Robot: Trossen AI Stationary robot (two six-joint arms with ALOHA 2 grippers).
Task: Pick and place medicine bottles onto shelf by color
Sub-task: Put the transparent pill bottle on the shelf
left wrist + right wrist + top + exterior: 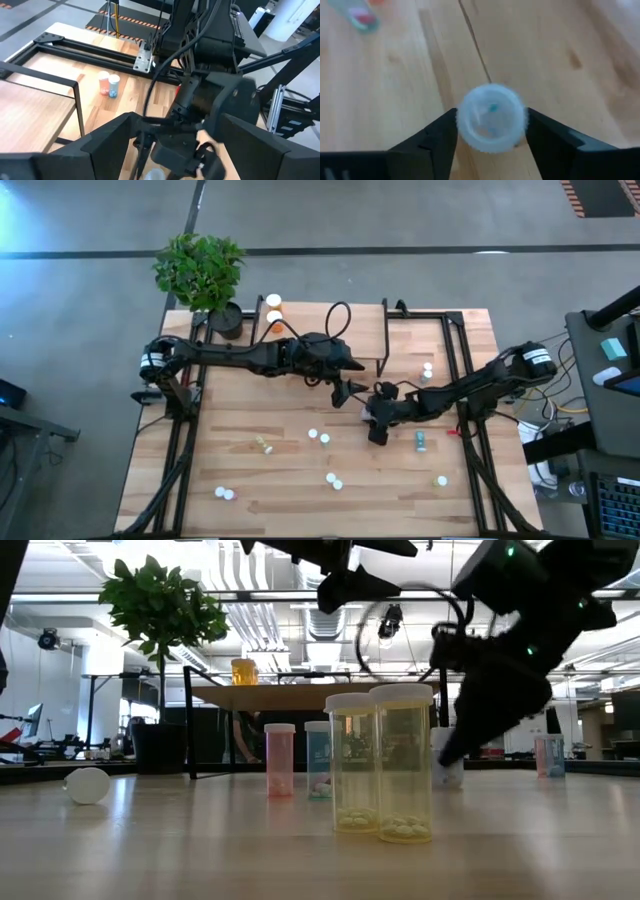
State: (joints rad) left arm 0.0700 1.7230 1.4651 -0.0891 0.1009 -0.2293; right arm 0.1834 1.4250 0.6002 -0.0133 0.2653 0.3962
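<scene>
A small bottle with a white cap (491, 117) stands upright on the table near its middle. My right gripper (491, 131) is open and comes down at a slant, one finger on each side of the cap; the high view shows it too (374, 418). My left gripper (345, 385) hangs open above the table by the shelf's right end, with nothing between its fingers. The shelf (310, 322) stands at the far side with two orange bottles (273, 308) on its top. More medicine bottles stand or lie scattered on the table, among them two yellow ones (380, 765). My right gripper has its fingers (440, 132) close against the two sides of the bottle's white cap (470, 135), coming from above at a slant. I cannot tell whether they touch it. The bottle stands on the table on its base.
A blue-green bottle (421, 440) lies just right of my right gripper. Two bottles (426, 372) stand by the right frame rail. Pairs of bottles (318, 437) (334, 480) (224, 493) stand nearer the front edge. A potted plant (200, 270) is at the far left corner.
</scene>
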